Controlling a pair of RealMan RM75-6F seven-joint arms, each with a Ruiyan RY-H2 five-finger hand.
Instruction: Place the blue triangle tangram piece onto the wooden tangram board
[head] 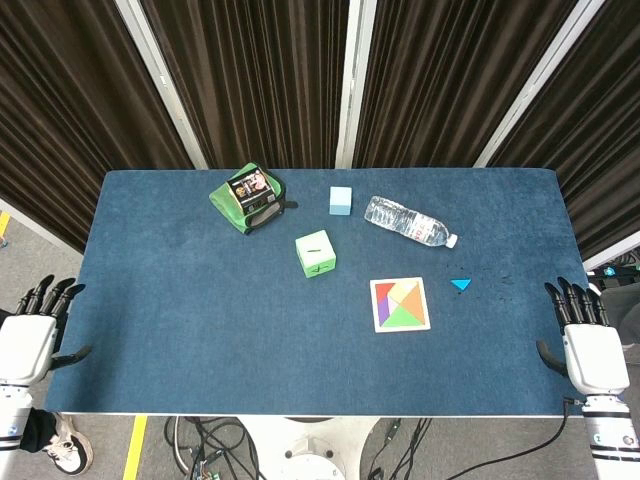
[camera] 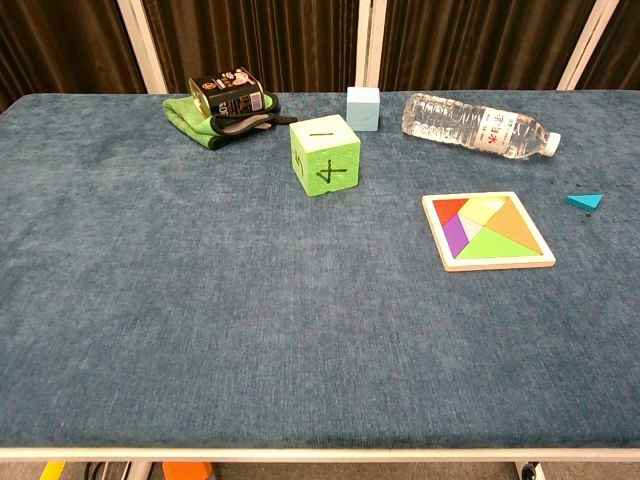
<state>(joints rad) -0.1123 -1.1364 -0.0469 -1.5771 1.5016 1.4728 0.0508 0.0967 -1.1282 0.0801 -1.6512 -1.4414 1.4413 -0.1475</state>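
From the head view, the left hand point(head: 28, 335) sits off the table's point(head: 200, 330) edge at eight o'clock, fingers spread, holding nothing; the right hand point(head: 590, 345) mirrors it at four o'clock, fingers likewise apart and empty. The blue triangle point(head: 460, 284) lies flat on the blue cloth, near the wooden tangram board point(head: 400, 304) at its two o'clock, not touching it. A water bottle point(head: 408, 222) lies on its side at the board's twelve o'clock, a green cube point(head: 315, 253) at ten o'clock. In the chest view neither hand appears; the blue triangle point(camera: 585, 201) rests near the board point(camera: 487, 231) at its two o'clock, and a pale blue cube point(camera: 363, 107) stands left of the bottle point(camera: 478, 126), with a can on a green cloth point(camera: 222, 107) further left.
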